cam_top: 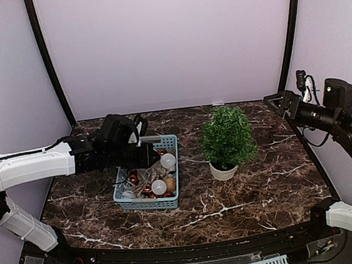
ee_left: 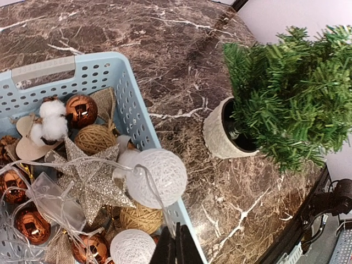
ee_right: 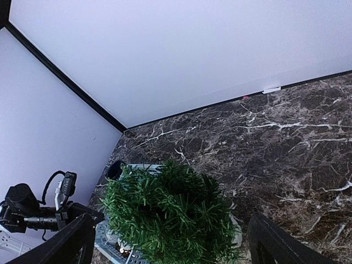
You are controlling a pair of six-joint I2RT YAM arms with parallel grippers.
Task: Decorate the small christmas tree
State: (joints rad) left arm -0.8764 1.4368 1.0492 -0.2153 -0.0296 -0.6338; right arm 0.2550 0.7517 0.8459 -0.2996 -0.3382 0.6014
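The left gripper, cut off by the wrist view's lower edge, was pressed shut over the perforated pale-blue plastic basket, with a thin clear wire running up to it, though any pinch was unreadable. The right gripper hung spread wide and empty. On the brown marble worktop, just right of the basket, stood the small bushy green christmas tree, its white pot half hidden by foliage.

Glossy dark marble-look worktop; perforated pale-blue plastic basket; shiny copper baubles; glittery star; rough white pot.
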